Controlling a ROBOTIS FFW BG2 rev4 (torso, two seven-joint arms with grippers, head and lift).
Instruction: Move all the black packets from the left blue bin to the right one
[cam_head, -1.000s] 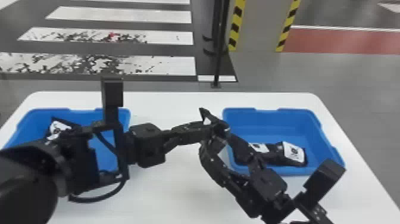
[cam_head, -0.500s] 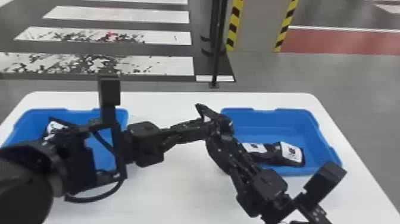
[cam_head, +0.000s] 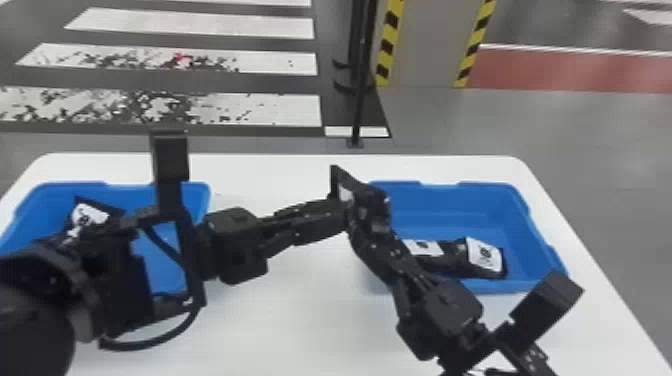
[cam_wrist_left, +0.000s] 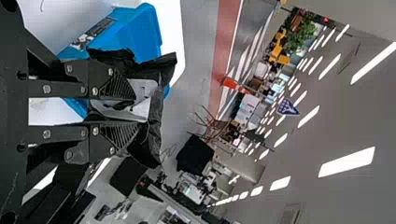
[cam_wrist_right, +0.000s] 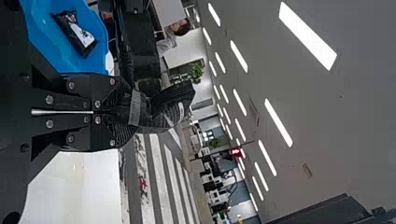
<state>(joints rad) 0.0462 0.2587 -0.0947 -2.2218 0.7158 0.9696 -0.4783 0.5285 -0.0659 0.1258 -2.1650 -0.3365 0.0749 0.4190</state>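
Note:
Over the table's middle, at the right bin's near-left corner, my left gripper (cam_head: 344, 216) and my right gripper (cam_head: 369, 227) meet at a raised black packet (cam_head: 346, 194). In the left wrist view, my left gripper (cam_wrist_left: 119, 112) stands open, fingers on either side of the packet (cam_wrist_left: 156, 116). Seen from the right wrist, my right gripper (cam_wrist_right: 114, 113) is pinched shut on the packet (cam_wrist_right: 161, 112). The left blue bin (cam_head: 200, 192) holds a black packet (cam_head: 89, 216), partly behind my left arm. Black packets (cam_head: 484, 256) lie in the right blue bin (cam_head: 450, 215), near its front wall.
The white table (cam_head: 280, 172) carries both bins, with a gap between them. My left forearm crosses above the left bin. A thin black pole (cam_head: 359, 100) stands on the floor behind the table.
The right gripper's fingers have come together on the packet, while the left gripper's fingers look farther apart. The packet has turned slightly and sits a little higher.

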